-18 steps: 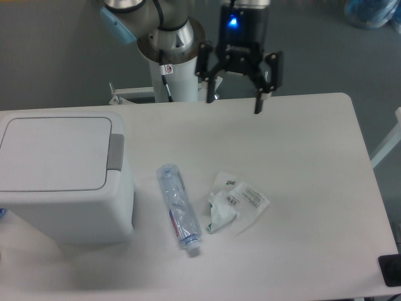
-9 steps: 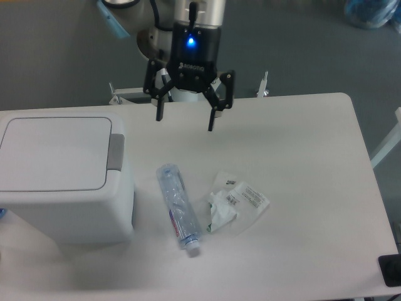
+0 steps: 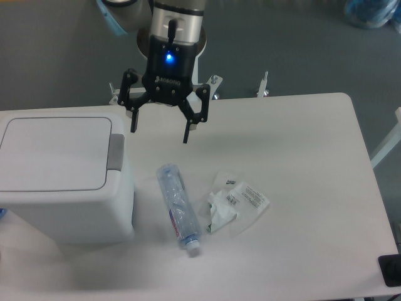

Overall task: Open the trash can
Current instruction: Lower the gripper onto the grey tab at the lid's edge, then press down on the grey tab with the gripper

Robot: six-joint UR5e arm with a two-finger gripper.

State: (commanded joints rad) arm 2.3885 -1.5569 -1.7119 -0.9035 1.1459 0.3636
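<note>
The trash can (image 3: 62,182) is a large boxy white bin at the table's left. Its flat white lid (image 3: 53,152) is shut, with a grey push tab (image 3: 115,152) on its right edge. My gripper (image 3: 159,136) hangs open and empty above the table, just right of the grey tab and slightly behind it. Its two black fingers (image 3: 187,128) point down. It touches nothing.
A clear plastic bottle (image 3: 178,207) lies on the white table (image 3: 301,163) right of the bin, in front of the gripper. A crumpled clear wrapper with paper (image 3: 235,202) lies right of the bottle. The arm's base (image 3: 182,69) stands behind the table's far edge.
The gripper has moved left and a little lower and forward, from above the table's far edge toward the bin's tab. It stays open. Nothing on the table has moved.
</note>
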